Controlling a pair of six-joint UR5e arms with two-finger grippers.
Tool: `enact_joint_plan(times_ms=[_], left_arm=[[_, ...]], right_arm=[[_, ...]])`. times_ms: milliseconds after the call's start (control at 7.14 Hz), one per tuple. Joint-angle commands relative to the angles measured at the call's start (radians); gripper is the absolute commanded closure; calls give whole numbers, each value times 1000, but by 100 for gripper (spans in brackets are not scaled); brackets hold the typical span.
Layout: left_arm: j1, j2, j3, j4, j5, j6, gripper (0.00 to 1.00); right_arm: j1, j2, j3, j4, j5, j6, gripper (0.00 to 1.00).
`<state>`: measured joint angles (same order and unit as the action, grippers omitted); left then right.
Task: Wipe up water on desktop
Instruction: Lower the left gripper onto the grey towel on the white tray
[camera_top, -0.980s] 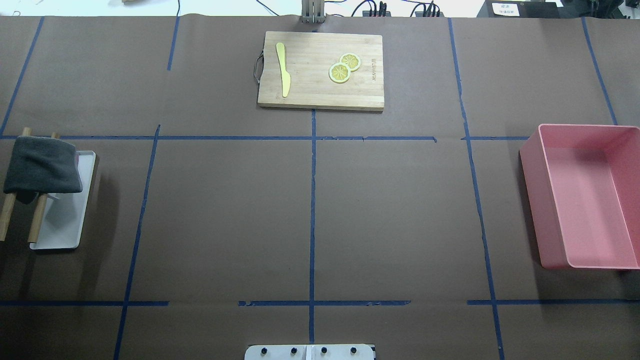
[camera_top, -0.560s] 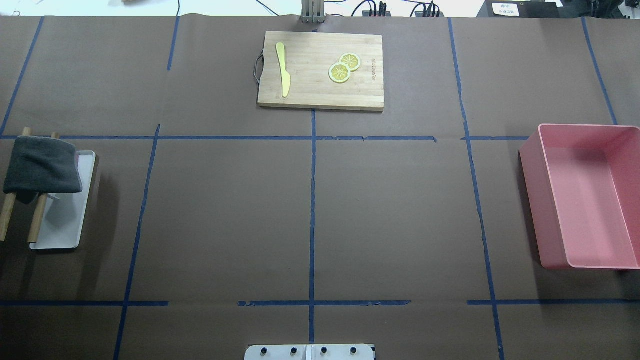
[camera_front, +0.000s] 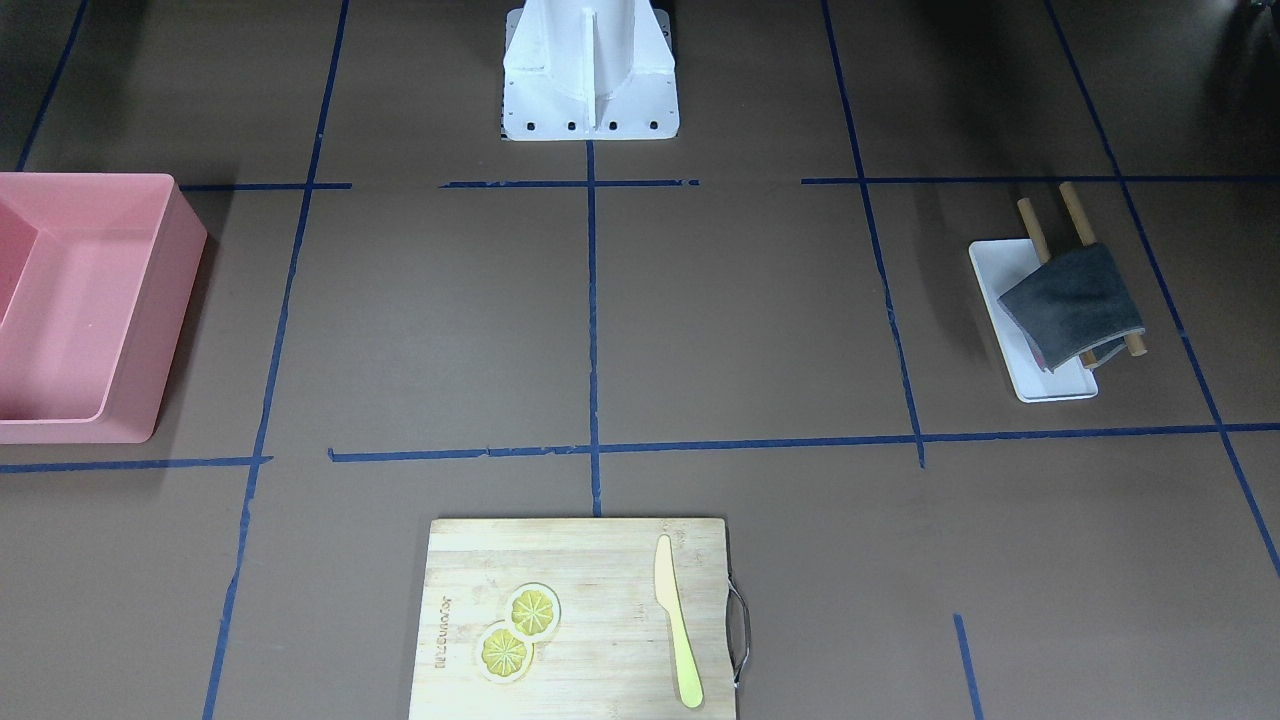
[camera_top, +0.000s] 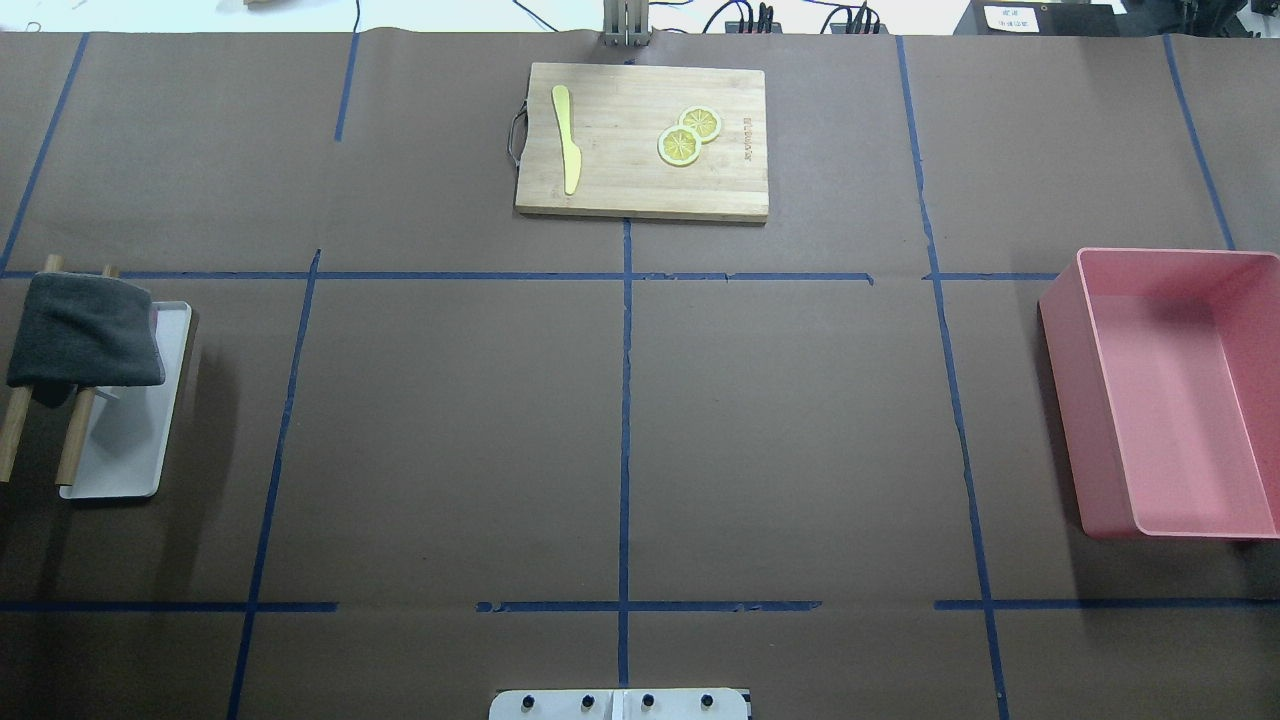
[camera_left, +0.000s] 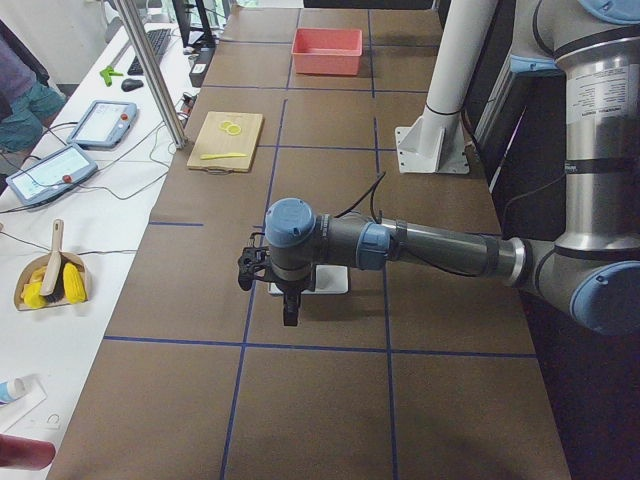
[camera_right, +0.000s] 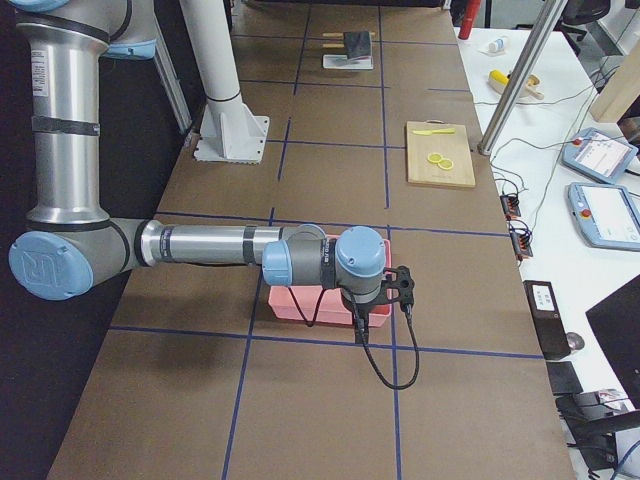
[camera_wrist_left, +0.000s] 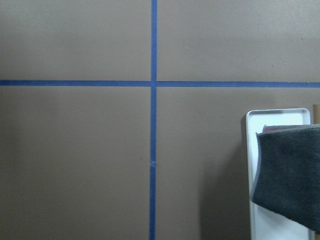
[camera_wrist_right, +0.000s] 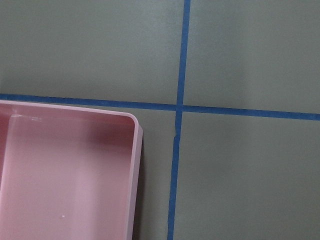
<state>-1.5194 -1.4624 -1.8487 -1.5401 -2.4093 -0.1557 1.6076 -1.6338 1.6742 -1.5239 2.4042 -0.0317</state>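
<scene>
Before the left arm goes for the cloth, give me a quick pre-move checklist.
1. Cloth reachable: ok, draped over the rack above the tray.
2. Left arm near the cloth: ok, its wrist view shows the cloth at the right edge.
3. Left jaws open: cannot tell, seen only from the side.
4. Water on the desktop located: cannot tell, no wet patch shows in any view.
5. Right arm out of the way: ok, over the bin at the table's other end.
</scene>
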Motion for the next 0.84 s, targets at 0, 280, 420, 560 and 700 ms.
enact_joint_plan(times_ms=[0,280,420,560,700], left_arm=[[92,-18,-1,-55,-37,-114,0],[157,-15,19,-217,-59,-294,0],[191,-15,19,-277,-59,-385,0],[229,-15,37,-354,-56,-450,0],[237,-18,75,-426,-57,-476,0]], right_arm=[[0,0,1,1,1,0,0],[0,0,10,-1,3,0,0],[0,0,12,-1,3,0,0],[0,0,12,-1,3,0,0],[0,0,13,-1,1,0,0]])
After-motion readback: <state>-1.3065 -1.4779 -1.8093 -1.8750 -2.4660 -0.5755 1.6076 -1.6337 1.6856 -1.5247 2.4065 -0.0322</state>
